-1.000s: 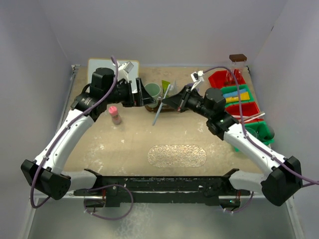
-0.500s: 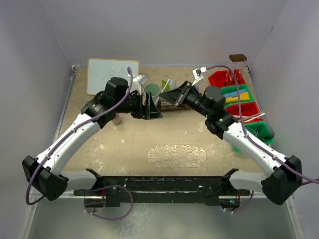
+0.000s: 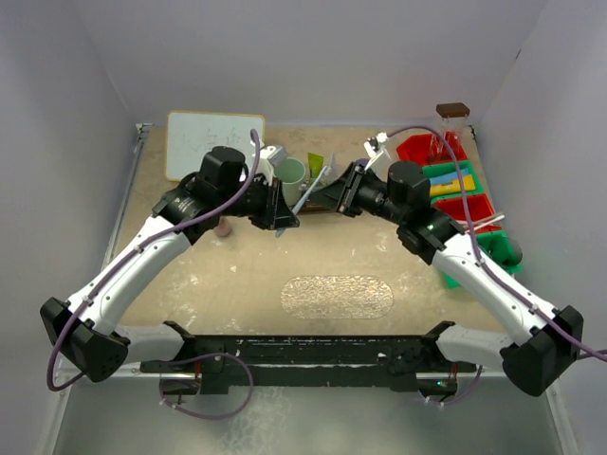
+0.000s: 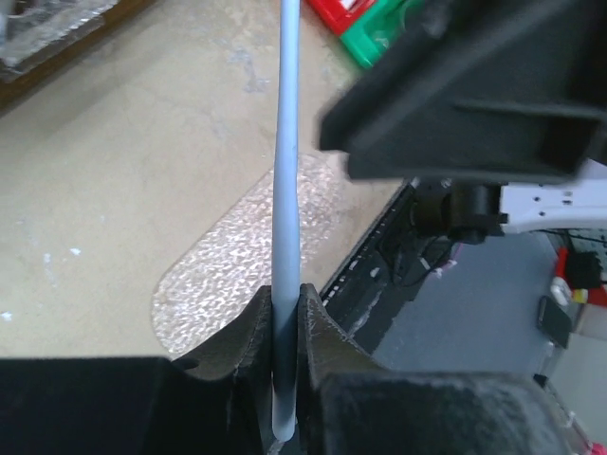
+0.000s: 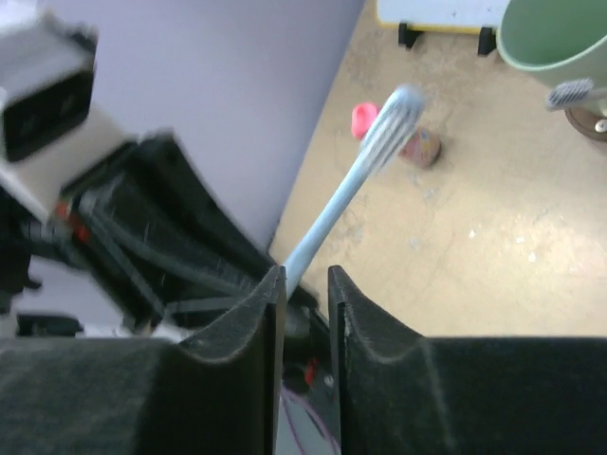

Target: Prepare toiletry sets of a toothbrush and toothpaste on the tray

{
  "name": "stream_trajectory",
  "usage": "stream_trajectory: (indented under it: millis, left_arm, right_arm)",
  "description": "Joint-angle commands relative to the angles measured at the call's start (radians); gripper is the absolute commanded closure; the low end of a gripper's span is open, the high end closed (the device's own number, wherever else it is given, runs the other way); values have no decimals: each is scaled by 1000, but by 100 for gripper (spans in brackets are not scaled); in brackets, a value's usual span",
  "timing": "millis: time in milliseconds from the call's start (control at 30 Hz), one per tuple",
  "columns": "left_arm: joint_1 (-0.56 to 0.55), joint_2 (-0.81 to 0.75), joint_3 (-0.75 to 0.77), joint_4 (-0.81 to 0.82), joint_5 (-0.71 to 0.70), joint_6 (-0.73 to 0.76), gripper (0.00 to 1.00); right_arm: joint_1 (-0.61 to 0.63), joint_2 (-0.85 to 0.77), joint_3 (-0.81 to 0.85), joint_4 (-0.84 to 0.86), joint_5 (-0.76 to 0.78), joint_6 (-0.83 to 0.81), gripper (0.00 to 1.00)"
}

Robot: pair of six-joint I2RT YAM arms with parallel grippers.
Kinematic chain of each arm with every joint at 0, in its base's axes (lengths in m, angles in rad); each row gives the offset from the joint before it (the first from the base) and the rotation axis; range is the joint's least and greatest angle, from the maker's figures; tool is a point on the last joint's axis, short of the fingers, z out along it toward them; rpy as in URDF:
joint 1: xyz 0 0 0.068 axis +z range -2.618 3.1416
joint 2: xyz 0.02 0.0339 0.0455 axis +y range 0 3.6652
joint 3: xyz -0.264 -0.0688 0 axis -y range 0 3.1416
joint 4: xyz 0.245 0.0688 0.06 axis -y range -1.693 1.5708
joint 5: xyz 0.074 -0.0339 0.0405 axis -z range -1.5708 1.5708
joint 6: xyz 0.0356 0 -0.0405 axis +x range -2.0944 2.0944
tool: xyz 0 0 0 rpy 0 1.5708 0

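Handing over: a pass of the toothbrush (image 4: 285,190) between the two arms is the step in hand, judged from both grippers meeting on the one handle above the table (image 3: 237,275).
Left gripper (image 4: 285,305): pressed together on the handle, pinching it close to one end; a short stub shows just behind the fingertips and the stem runs straight out ahead of them.
Right gripper (image 5: 305,284): fingers stand a little apart; the handle lies against one finger with a gap at the other, so it sits loosely around the stem and does not pinch it.
Toothbrush, place: off the table, bridging the two sets of fingertips, its bristled head out ahead of the right fingers.
Toothbrush, looks: slim, straight, pale blue-grey stem; small head with pale bristles, blurred in the right wrist view.
Direction: probably right to left, since only the left grip is firm.
Green cup (image 5: 555,33): ahead of the right fingers and off to one side, a likely place for the brush.
Next move: the right fingers should widen further and back straight off along the stem without dragging it; the left grip must hold firm, then tip the brush upright over a cup.
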Motion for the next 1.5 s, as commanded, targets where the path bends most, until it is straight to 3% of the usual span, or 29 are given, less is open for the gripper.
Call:
stream_trajectory:
  millis: [0, 100, 233, 333, 533, 767, 967, 1233, 1467]
  left_arm:
    - [18, -21, 33, -24, -22, 103, 97]
    - [19, -15, 42, -74, 7, 160, 97]
    - [19, 1, 30, -114, 111, 230, 97]
    - [18, 17, 29, -156, 156, 291, 97]
    - [11, 54, 34, -229, 288, 406, 97]
    - [-22, 86, 0, -248, 420, 436, 97]
    - [-35, 83, -20, -249, 431, 432, 97]
    - [-42, 69, -33, -237, 474, 428, 97]
    - [-48, 64, -38, -236, 483, 428, 97]
  right_arm:
    - [6, -94, 120, -283, -146, -306, 61]
    - [4, -141, 171, -565, -84, -578, 44]
    - [4, -168, 277, -818, 11, -784, 26]
    - [3, -120, 417, -984, 16, -881, 22]
    - [1, 51, 650, -1181, -93, -1015, 25]
    - [1, 150, 702, -1176, -290, -1126, 30]
    - [1, 225, 768, -1213, -283, -1149, 32]
    - [2, 271, 697, -1221, -372, -1217, 38]
    - [1, 300, 655, -1189, -462, -1361, 54]
